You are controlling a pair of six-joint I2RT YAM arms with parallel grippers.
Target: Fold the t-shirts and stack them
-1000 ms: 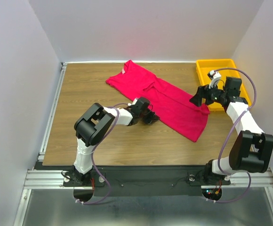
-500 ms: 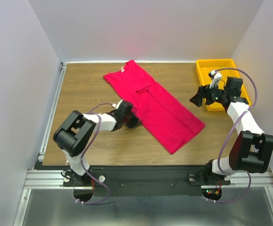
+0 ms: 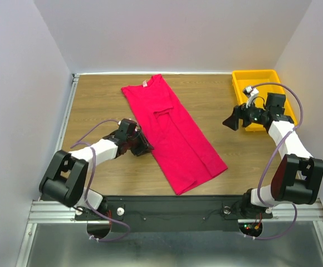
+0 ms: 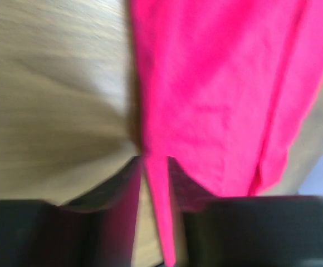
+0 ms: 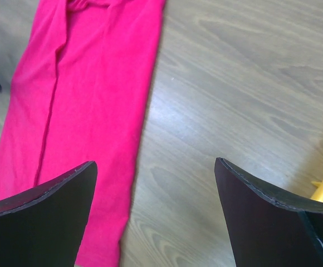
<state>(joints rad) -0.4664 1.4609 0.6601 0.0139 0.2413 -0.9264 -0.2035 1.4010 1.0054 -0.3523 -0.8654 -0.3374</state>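
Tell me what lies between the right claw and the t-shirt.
Only bare wooden table; the right wrist view shows it between right claw and t-shirt.

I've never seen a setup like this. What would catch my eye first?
A bright crimson-pink t-shirt lies as a long, narrow strip slanting across the middle of the wooden table. A yellow tray sits in the far right corner. The left gripper is low at the shirt's left edge, while the right gripper hangs wide open near the tray.
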